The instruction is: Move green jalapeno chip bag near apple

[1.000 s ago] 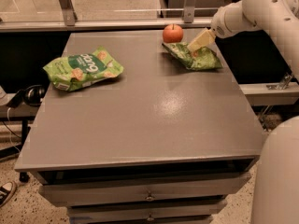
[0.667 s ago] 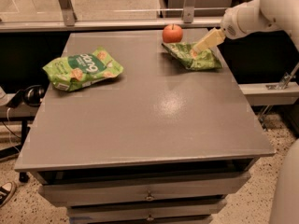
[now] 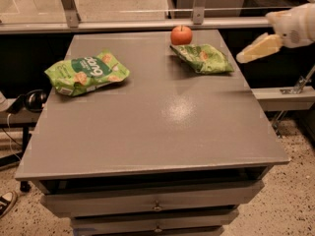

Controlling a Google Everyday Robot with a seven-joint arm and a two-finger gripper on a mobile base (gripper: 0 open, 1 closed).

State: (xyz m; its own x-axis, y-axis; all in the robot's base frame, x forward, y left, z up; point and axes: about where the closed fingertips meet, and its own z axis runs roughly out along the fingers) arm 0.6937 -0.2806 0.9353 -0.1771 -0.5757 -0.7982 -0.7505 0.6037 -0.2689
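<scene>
The green jalapeno chip bag (image 3: 203, 58) lies flat on the grey table (image 3: 147, 127) at the back right. The small red-orange apple (image 3: 181, 35) stands just behind the bag's left end, a small gap away. My gripper (image 3: 246, 55) hangs in the air off the table's right edge, to the right of the bag and apart from it. It holds nothing that I can see.
A puffier green chip bag with a dark green band (image 3: 86, 73) lies at the left of the table. A metal rail (image 3: 147, 24) runs behind the table's back edge. Drawers (image 3: 156, 205) are under the front edge.
My gripper has drawn back to the right, away from the jalapeno bag, and now hangs beyond the table edge. The bag stays next to the apple.
</scene>
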